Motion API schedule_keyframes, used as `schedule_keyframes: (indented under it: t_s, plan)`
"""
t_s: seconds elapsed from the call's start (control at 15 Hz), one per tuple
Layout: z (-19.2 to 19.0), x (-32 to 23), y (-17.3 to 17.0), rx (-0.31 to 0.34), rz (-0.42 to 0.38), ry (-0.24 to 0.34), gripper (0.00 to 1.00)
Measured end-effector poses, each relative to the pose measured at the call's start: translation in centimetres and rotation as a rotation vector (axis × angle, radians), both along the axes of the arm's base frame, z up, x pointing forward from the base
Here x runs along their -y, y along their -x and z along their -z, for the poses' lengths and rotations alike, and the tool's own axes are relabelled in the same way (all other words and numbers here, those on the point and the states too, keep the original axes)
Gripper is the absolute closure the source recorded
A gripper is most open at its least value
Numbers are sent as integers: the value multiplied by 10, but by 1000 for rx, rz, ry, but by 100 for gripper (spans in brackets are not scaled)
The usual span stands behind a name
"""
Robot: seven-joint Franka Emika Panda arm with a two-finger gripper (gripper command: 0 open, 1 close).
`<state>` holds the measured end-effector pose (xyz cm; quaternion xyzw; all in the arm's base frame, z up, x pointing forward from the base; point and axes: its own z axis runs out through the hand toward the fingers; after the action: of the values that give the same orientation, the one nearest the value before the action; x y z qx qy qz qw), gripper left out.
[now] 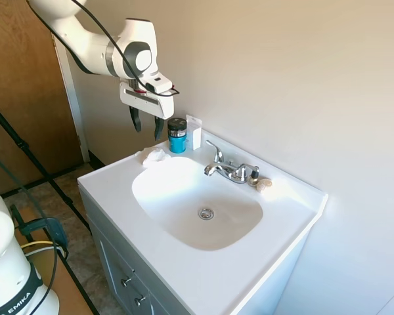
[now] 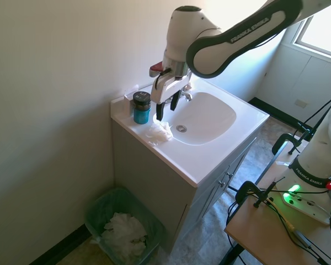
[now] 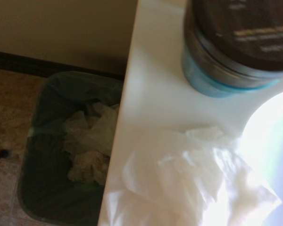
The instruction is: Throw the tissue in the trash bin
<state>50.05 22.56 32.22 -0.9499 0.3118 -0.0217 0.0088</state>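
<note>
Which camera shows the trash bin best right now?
The second exterior view: the trash bin stands whole on the floor beside the vanity, with crumpled paper inside. The wrist view shows it blurred and partly cut off. The first exterior view misses it.
</note>
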Motion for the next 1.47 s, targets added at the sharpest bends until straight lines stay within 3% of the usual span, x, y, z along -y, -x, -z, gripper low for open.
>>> schedule_keyframes:
  t_s: [0.4,0.47,0.8,1.47]
  plan:
    - [55,4,-28,-58,53,43,0]
    - [58,6,-28,-64,58,46,100]
    - [74,13,-24,-128,72,54,100]
    - [85,17,-24,-165,61,27,100]
